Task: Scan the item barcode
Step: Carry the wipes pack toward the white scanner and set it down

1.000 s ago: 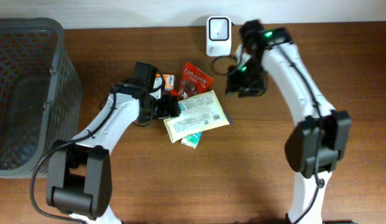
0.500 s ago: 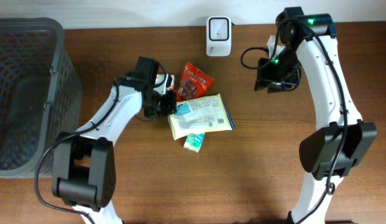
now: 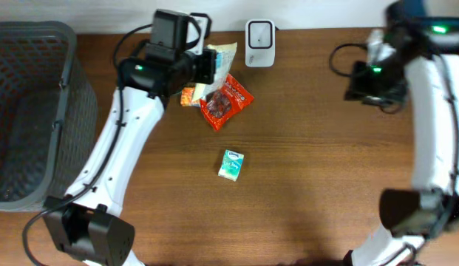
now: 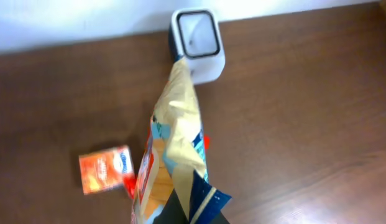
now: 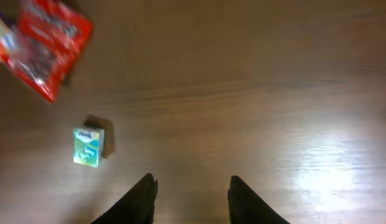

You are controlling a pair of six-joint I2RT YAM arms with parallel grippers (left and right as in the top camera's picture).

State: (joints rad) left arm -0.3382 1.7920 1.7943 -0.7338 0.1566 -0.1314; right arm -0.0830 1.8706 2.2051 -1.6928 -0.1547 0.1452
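- table [image 3: 310, 185]: brown wood grain, paler where light glares
- basket [image 3: 37, 29], upper left: dark grey mesh
- scanner [image 3: 259, 33], top centre: white, grey window
- pouch [image 4: 177, 130]: cream-yellow, with blue and orange print (lettering too blurred to read)
- bag [image 3: 223, 100]: glossy red, dark patches
- box [image 3: 230, 164]: green and white
- packet [image 4: 104, 169]: orange, small blue-and-white patch

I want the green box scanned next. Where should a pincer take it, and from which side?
Grip the green box across its narrower width, coming straight down from above. It lies flat and alone, slightly turned, with bare table on every side, so nothing blocks the grip.
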